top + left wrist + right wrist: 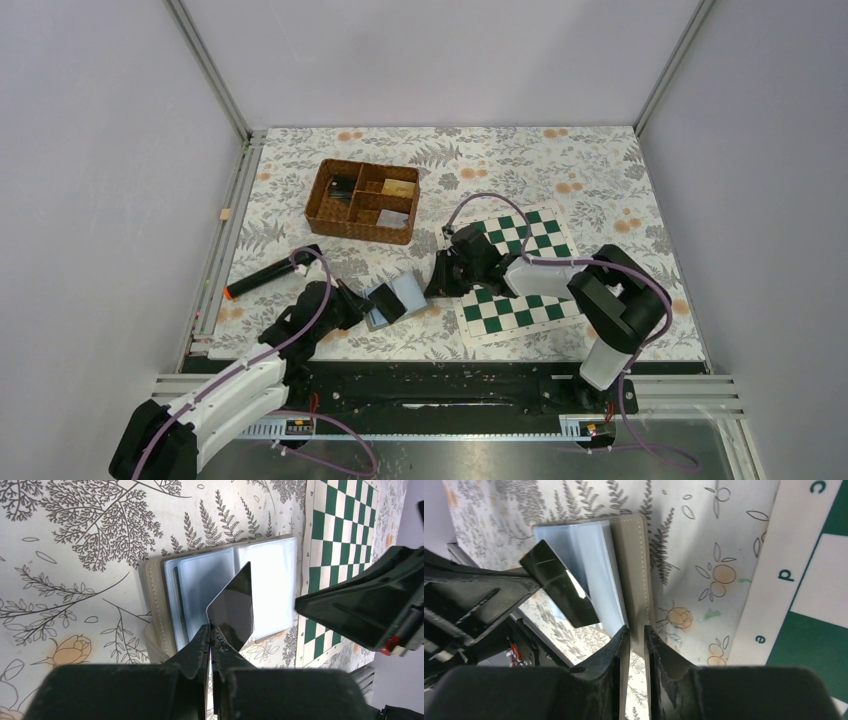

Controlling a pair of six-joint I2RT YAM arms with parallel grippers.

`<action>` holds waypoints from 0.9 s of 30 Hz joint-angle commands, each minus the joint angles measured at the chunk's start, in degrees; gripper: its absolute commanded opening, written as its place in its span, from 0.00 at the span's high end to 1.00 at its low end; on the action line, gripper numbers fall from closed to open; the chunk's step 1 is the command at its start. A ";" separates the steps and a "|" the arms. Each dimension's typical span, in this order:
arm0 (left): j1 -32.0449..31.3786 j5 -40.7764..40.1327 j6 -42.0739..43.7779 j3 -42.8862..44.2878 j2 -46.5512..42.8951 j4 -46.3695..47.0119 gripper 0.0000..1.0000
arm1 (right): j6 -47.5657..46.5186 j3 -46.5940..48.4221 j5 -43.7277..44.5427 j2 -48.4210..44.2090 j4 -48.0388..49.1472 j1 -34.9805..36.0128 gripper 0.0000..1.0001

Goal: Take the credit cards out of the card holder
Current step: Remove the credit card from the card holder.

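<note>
The card holder [408, 291] lies open on the floral cloth between my two grippers, grey outside with light blue sleeves inside [200, 580]. My left gripper [211, 626] is shut on the corner of a black credit card [232, 607] and holds it tilted just above the sleeves. In the right wrist view that card [561, 587] stands out from the sleeves at the left. My right gripper [636, 628] is slightly open at the near edge of the holder's grey cover [634, 575]. In the top view the left gripper [383, 302] is at the holder's left, the right gripper [438, 285] at its right.
A brown wicker compartment basket [362, 200] stands at the back. A black marker with an orange tip [265, 277] lies at the left. One green chessboard mat lies to the right under the right arm.
</note>
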 commanded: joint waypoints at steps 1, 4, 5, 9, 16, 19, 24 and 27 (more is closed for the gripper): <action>0.32 -1.34 1.92 1.60 -2.87 -4.50 1.00 | -3.07 0.84 -0.92 -5.14 -0.37 -0.54 0.74; 0.26 -0.61 2.24 1.59 -4.15 -4.33 1.00 | -4.94 1.23 -3.39 -5.65 0.51 -0.52 0.69; 0.26 -0.41 2.18 1.59 -4.33 -4.21 1.00 | -4.99 1.18 -4.73 -5.72 1.48 -0.47 0.68; 0.31 0.88 1.90 1.54 -4.37 -3.23 1.00 | -4.09 1.02 -7.45 -7.24 4.13 -0.51 0.66; 0.31 1.63 2.32 2.01 -3.89 -2.99 1.00 | -4.23 2.01 -9.25 -11.41 3.98 -0.43 0.58; 0.31 1.66 2.28 2.06 -3.75 -2.62 1.00 | -6.27 5.28 -13.55 -9.36 3.62 -0.35 0.52; 0.28 1.69 2.65 2.03 -4.11 -2.56 1.00 | -9.36 13.17 -21.95 -0.53 2.39 -0.35 0.49; 0.27 1.71 3.01 1.71 -4.57 -2.19 1.00 | -10.62 17.66 -25.11 4.12 1.44 -0.39 0.49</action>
